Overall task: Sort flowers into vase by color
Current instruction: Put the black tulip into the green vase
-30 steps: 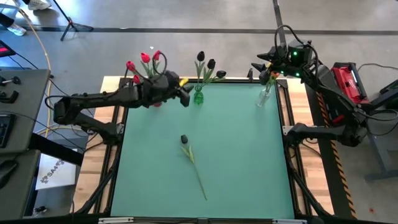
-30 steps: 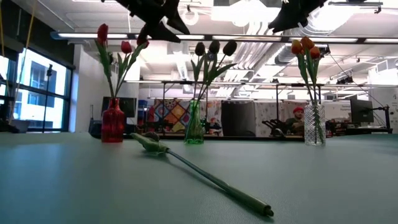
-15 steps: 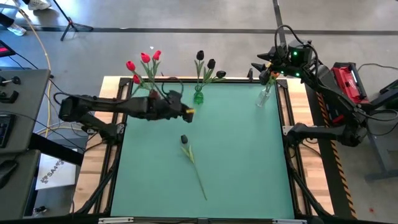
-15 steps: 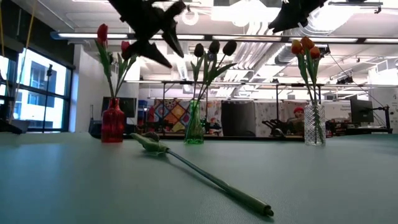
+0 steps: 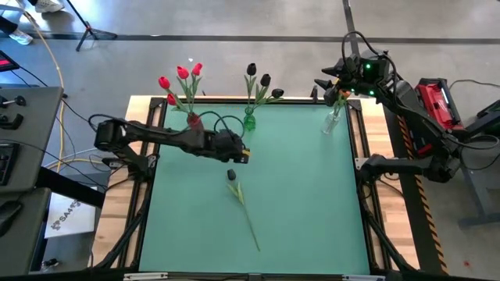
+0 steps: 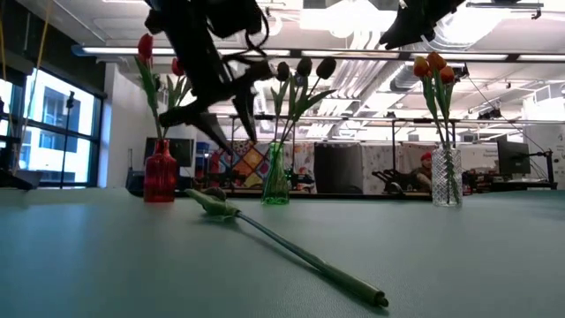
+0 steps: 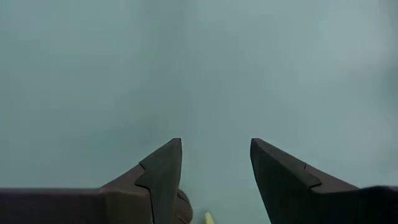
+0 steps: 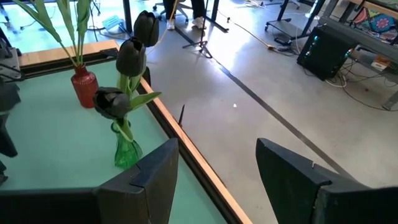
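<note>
1. Fingers of the left gripper (image 5: pixel 244 154) stand wide apart and empty, hovering just left of the high frame's centre.
2. Just below it lies the last loose flower, the black tulip (image 5: pixel 232 174), stem running toward lower centre.
3. Judged step: reaching for pickup; next, descend, close on it, carry to the green vase (image 5: pixel 249 122).
4. Right gripper (image 5: pixel 328 84) waits open, upper right.

Three vases stand along the desk's (image 5: pixel 297 195) 12 o'clock edge: a red vase (image 5: pixel 193 121) with four red flowers (image 5: pixel 181 80), a green vase (image 5: pixel 249 122) with three black flowers (image 5: pixel 259 78), and a clear vase (image 5: pixel 333 122) with seemingly three orange flowers (image 6: pixel 434 66). One black flower (image 5: pixel 243 201) lies loose.
</note>
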Controlling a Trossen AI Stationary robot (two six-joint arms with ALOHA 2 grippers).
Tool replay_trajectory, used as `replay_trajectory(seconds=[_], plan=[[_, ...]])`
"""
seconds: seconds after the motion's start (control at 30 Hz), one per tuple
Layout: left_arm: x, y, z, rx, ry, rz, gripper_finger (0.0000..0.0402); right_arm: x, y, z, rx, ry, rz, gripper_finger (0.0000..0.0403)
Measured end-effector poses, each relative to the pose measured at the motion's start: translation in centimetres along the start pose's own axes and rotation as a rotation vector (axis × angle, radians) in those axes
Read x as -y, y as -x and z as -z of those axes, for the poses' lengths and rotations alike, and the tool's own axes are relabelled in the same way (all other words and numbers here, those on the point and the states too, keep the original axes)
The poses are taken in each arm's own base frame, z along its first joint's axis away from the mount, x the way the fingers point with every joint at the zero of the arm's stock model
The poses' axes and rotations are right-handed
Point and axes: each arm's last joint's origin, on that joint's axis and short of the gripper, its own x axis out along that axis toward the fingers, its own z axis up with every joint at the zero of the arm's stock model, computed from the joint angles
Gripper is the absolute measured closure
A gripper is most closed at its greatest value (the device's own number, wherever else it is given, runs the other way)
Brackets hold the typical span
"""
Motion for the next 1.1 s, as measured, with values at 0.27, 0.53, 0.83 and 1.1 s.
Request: replay_trajectory(seconds=[0.27, 0.53, 0.83, 1.1], plan=[[0.0, -2.3, 0.7, -0.062, 0.039, -0.029, 0.022, 0.0, 0.0, 0.0, -0.001, -0.01, -0.001, 0.0199], [0.1, -2.4, 0.9, -0.087, 0.063, -0.019, 0.022, -0.1, 0.0, 0.5, -0.055, -0.062, -0.013, 0.0199], [0.5, -0.8, 1.9, -0.035, 0.097, -0.011, 0.022, -0.2, 0.0, 0.6, -0.063, -0.085, -0.032, 0.0199], [1.0, -1.5, 4.9, -0.06, 0.215, -0.038, 0.022, -0.3, 0.0, 0.6, -0.058, -0.129, -0.059, 0.0199]])
